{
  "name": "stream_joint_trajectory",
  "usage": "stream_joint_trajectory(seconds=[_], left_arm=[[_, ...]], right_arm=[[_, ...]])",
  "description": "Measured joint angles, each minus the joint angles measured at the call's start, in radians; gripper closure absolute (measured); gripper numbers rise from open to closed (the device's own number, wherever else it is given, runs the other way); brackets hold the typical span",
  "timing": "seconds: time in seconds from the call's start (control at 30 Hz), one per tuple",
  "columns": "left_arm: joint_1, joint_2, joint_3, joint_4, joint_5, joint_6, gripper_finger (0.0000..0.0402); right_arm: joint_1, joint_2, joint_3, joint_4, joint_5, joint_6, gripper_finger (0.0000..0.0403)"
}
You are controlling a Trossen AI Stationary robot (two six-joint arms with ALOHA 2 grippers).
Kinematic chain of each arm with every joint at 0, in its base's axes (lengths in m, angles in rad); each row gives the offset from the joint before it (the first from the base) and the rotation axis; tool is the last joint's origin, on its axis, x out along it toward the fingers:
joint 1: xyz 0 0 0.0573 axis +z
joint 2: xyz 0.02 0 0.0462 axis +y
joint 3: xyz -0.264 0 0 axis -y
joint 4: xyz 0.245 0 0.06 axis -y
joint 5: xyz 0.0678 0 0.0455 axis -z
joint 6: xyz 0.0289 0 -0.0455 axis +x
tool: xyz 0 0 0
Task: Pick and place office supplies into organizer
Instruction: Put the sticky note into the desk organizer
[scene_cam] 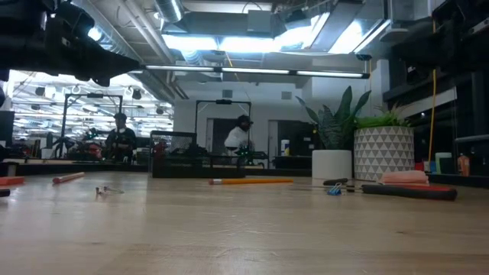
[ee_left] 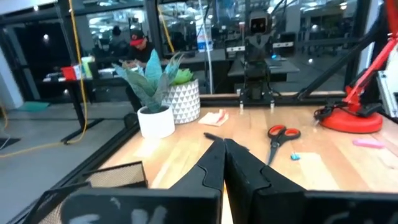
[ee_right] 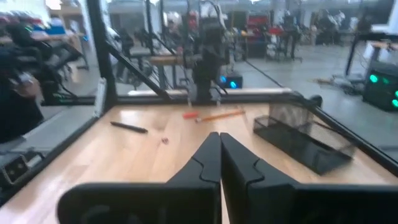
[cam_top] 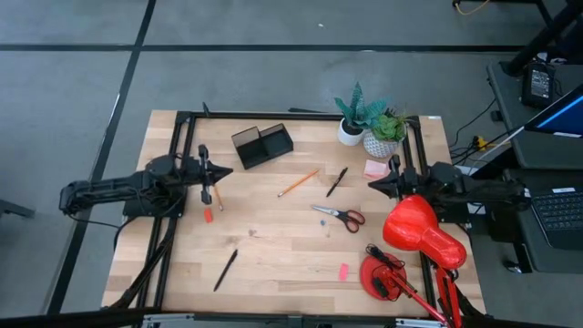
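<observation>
Both grippers hang above the table with their jaws pressed together and nothing between them: the left gripper [cam_top: 226,169] near the left edge, the right gripper [cam_top: 373,185] near the right edge, each pointing toward the middle. Between them the office supplies lie loose on the wood. Red-handled scissors [cam_top: 340,215] sit just right of the centre, with an orange pencil [cam_top: 298,183] and a black pen [cam_top: 337,181] a little farther back. A second black pen [cam_top: 226,270] lies toward the front left corner, a pink eraser [cam_top: 208,216] near the left gripper, another pink eraser [cam_top: 343,271] toward the front right. A pink sticky-note pad [cam_top: 375,169] rests just beside the right gripper. The dark organizer [cam_top: 262,145] stands near the back edge, left of two potted plants [cam_top: 372,127]; whether it holds anything cannot be told. A red desk lamp [cam_top: 410,251] occupies the front right corner.
</observation>
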Motion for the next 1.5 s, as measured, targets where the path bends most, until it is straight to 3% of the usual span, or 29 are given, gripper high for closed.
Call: stream_joint_trajectory(seconds=[0.73,1.07,1.2,1.5], left_arm=[[0.000,0.383,0.131,0.052,-0.088,-0.019,0.0398],[0.000,0.414,0.131,0.054,-0.090,-0.021,0.0398],[0.000,0.413,0.131,0.053,-0.092,0.007,0.0398],[0.000,0.413,0.131,0.053,-0.098,0.015,0.0397]], right_arm=[[-0.001,0.407,0.175,-0.073,0.106,0.002,0.0399],[-0.001,0.598,0.399,-0.453,0.263,0.156,0.0399],[-0.002,0.644,0.442,-0.497,0.352,0.159,0.0398],[-0.003,0.722,0.459,-0.520,0.397,0.161,0.0359]])
